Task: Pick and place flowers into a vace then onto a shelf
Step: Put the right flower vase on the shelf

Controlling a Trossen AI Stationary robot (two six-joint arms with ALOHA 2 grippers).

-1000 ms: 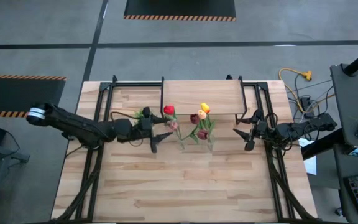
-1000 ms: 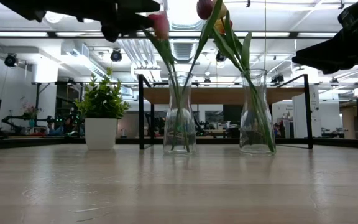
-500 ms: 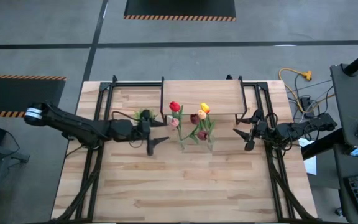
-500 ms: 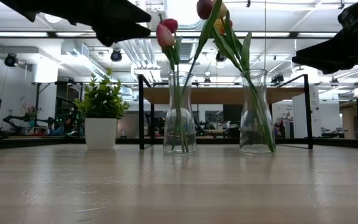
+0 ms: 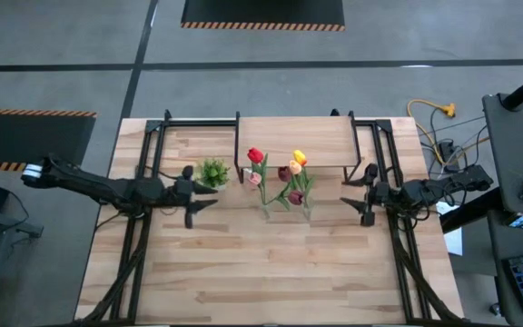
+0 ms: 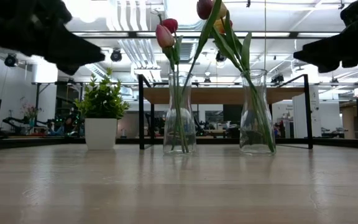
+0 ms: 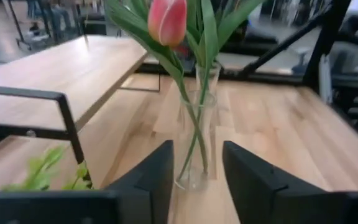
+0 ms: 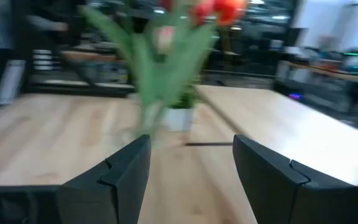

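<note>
Upright, perhaps, flowers (image 5: 280,177) in vases (image 6: 180,121).

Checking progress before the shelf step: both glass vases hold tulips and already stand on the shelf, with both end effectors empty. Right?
Not quite: the low view shows both vases standing on the table before the shelf. The tulips are in them; left end effector and right end effector are empty.

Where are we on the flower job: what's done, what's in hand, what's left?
Done: the flowers stand in two glass vases on the table; none lie loose. In hand: nothing. The left gripper is open and empty beside the potted plant; the right gripper is open near the right vase. Left: both vases stand in front of the shelf, not on it.
</note>
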